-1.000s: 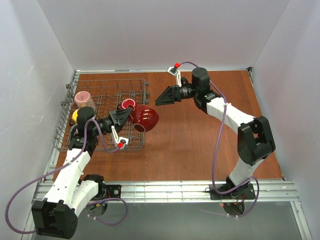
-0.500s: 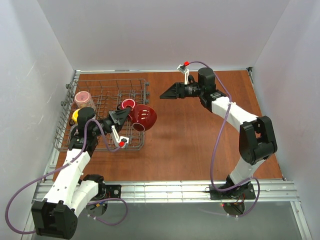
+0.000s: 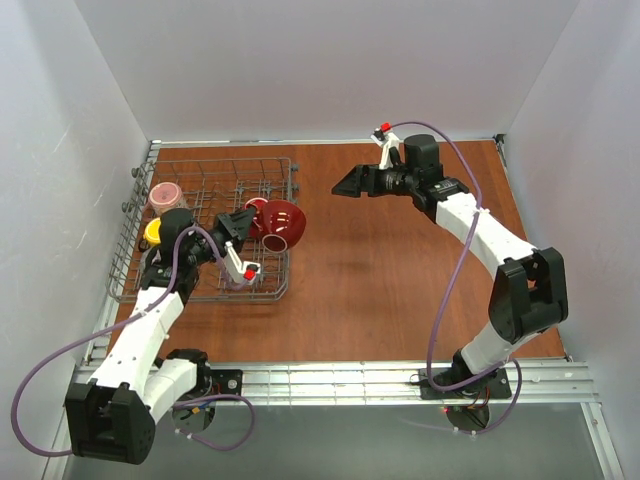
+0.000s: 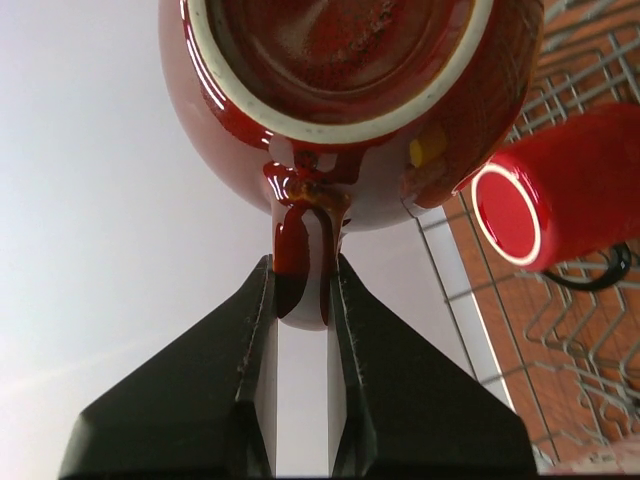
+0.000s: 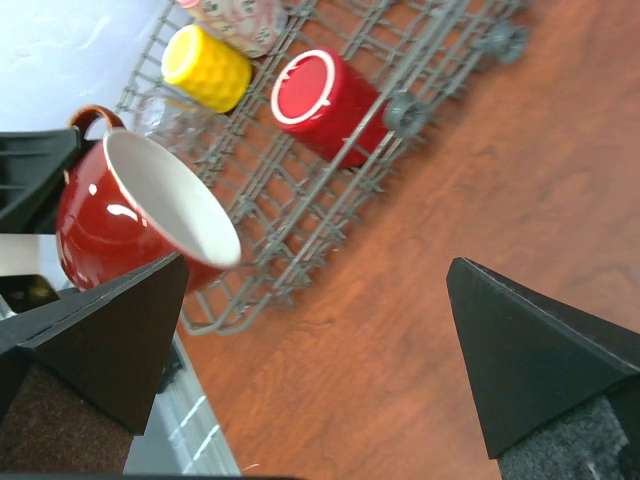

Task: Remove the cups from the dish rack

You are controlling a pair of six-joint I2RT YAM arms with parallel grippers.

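My left gripper [image 3: 247,222] is shut on the handle of the dark red mug [image 3: 281,222], which has a white inside. It holds the mug on its side in the air over the right edge of the grey wire dish rack [image 3: 200,172]. In the left wrist view the handle [image 4: 303,265] sits between my fingers. The plain red mug [image 3: 256,208] lies in the rack beside it. The pink mug [image 3: 165,196] and the yellow mug [image 3: 152,232] stand at the rack's left. The glass tumbler [image 5: 160,112] shows by the yellow mug. My right gripper [image 3: 346,185] is open and empty above the table, right of the rack.
The brown wooden table [image 3: 400,270] stretches right of the rack. White walls enclose the back and both sides. A metal rail [image 3: 350,378] runs along the near edge.
My left gripper has drawn the dark red mug a little back and left toward the rack. My right gripper has moved right and back, away from the mug, still open.
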